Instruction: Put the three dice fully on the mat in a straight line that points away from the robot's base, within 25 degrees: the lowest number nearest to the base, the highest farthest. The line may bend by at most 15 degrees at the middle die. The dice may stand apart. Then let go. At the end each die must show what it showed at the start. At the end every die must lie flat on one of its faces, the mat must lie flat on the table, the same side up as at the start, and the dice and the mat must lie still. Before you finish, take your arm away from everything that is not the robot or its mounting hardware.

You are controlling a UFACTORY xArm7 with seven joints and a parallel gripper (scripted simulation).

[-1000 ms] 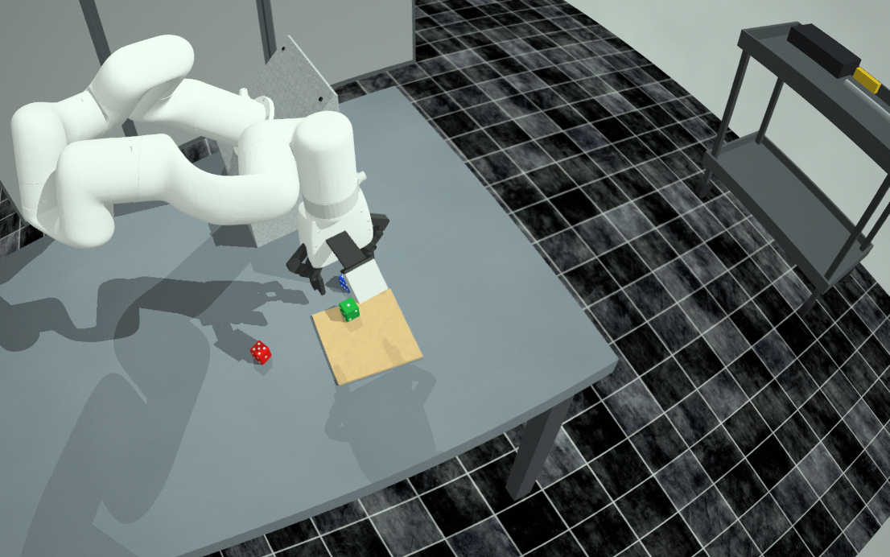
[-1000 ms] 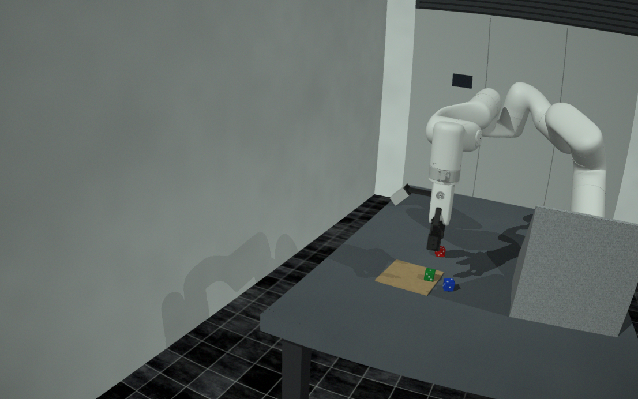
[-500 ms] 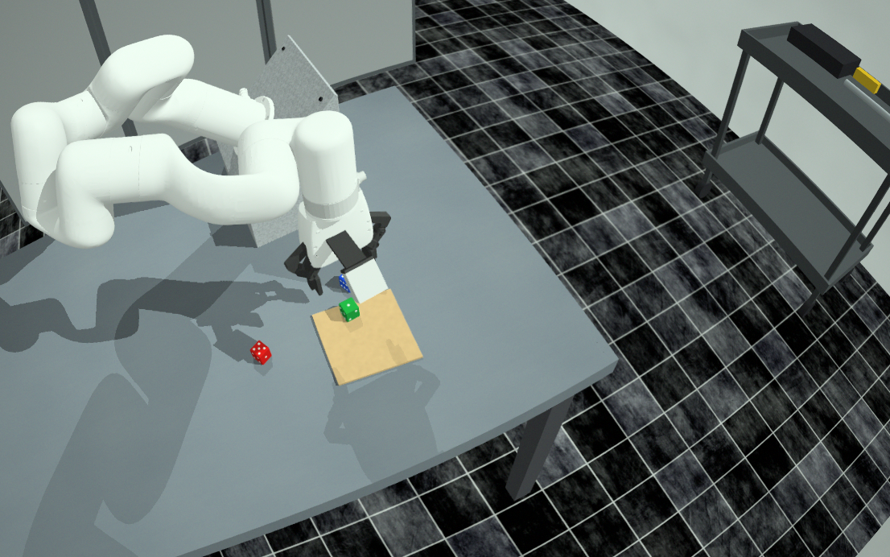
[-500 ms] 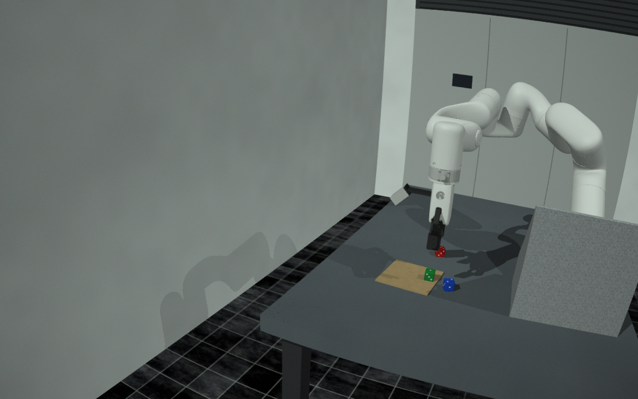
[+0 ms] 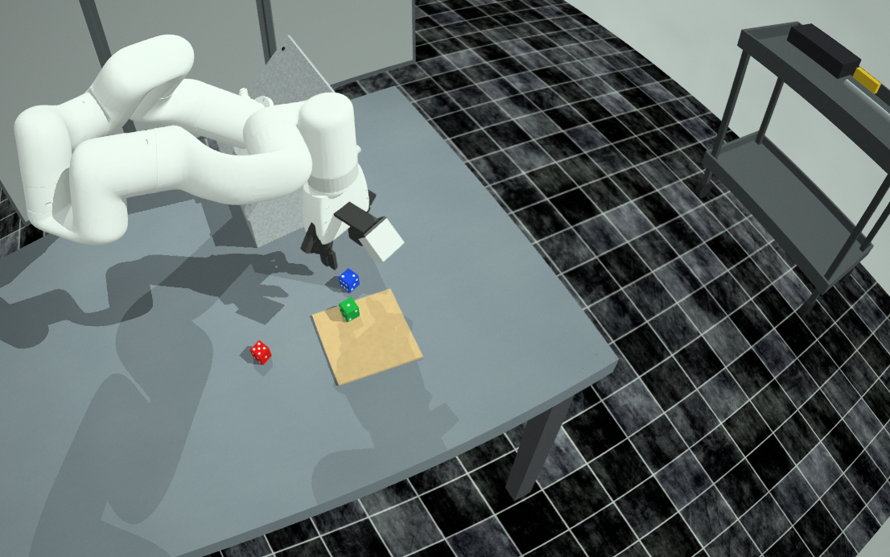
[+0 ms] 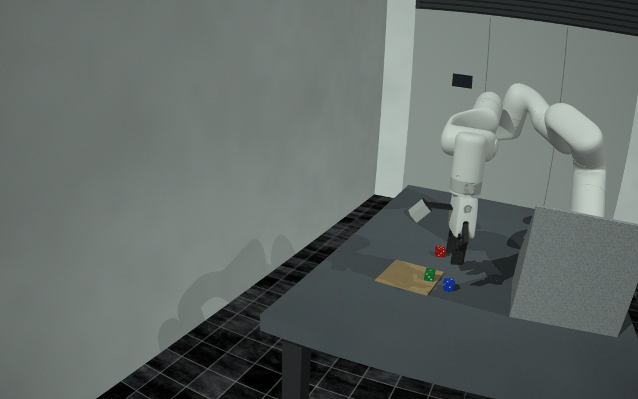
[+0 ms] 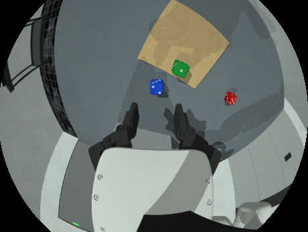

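Observation:
The tan mat (image 5: 367,335) lies flat on the grey table; it also shows in the exterior view (image 6: 408,276) and the wrist view (image 7: 183,42). The green die (image 5: 348,308) (image 6: 429,274) (image 7: 180,69) stands on the mat near the middle of the edge closest to the arm. The blue die (image 5: 348,280) (image 6: 449,283) (image 7: 157,86) lies on the table just off that edge. The red die (image 5: 260,352) (image 6: 440,251) (image 7: 231,97) lies on the table well to the side of the mat. My gripper (image 5: 319,253) (image 6: 457,250) (image 7: 156,110) hangs above the table a little short of the blue die, open and empty.
A grey speckled slanted panel (image 5: 282,141) (image 6: 571,270) stands on the table behind the arm. A metal shelf rack (image 5: 807,138) stands on the floor at the far right, away from the table.

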